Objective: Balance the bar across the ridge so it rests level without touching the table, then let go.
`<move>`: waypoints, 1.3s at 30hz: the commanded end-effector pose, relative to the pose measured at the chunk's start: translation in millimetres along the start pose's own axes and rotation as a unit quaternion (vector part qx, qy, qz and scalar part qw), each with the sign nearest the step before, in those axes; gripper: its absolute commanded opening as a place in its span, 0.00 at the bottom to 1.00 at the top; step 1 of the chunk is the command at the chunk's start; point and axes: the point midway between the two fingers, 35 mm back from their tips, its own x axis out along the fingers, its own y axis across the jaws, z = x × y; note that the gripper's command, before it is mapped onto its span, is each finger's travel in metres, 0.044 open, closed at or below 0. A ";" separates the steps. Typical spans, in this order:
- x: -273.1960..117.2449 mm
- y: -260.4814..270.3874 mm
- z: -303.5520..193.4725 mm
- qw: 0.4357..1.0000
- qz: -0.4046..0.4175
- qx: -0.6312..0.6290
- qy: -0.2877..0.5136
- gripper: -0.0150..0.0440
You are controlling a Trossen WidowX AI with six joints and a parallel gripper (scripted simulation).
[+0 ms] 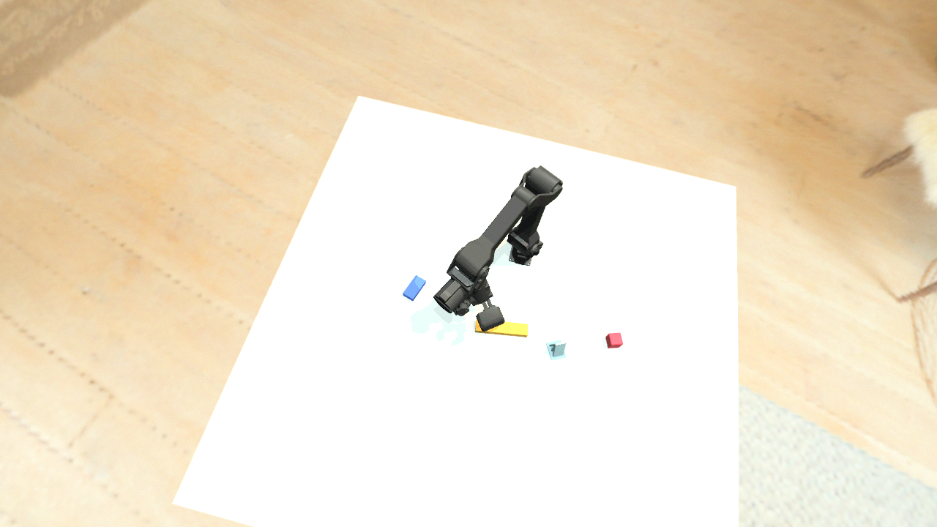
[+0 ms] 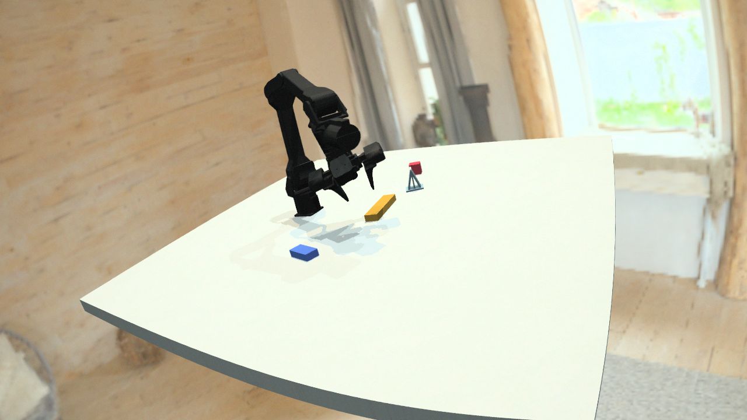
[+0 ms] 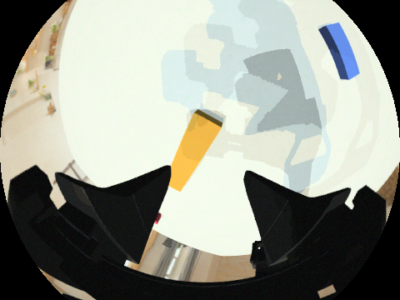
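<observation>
The yellow-orange bar (image 1: pixel 512 329) (image 2: pixel 380 207) (image 3: pixel 193 143) lies flat on the table. The ridge (image 1: pixel 560 349) (image 2: pixel 415 189) is a small grey-blue stand with sloping legs on a thin base, beyond the bar's far end. It does not show in the wrist view. My gripper (image 2: pixel 360 195) (image 3: pixel 208 173) is open and empty, above the table beside the bar. In the wrist view the left fingertip is just beside the bar's lower end. In the top view one finger housing covers part of the bar, and the fingertips are hidden.
A blue block (image 1: pixel 413 288) (image 2: pixel 303 252) (image 3: pixel 343 54) lies on the white table (image 1: pixel 458 445) (image 2: pixel 470 313), on the bar's other side from the ridge. A red cube (image 1: pixel 613 339) (image 2: pixel 416 168) (image 3: pixel 157 217) stands beyond the ridge.
</observation>
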 end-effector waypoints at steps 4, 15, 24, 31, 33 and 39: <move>3.0 11.5 -10.0 0.999 -0.028 0.034 -0.015 0.79; 7.2 29.8 -29.4 0.993 -0.061 0.091 -0.050 0.79; 9.7 43.3 -46.1 0.985 -0.075 0.132 -0.084 0.79; 10.8 52.9 -59.3 0.975 -0.078 0.171 -0.115 0.79; 11.0 55.5 -63.2 0.972 -0.077 0.182 -0.124 0.79; 12.4 59.8 -69.6 0.967 -0.074 0.201 -0.139 0.79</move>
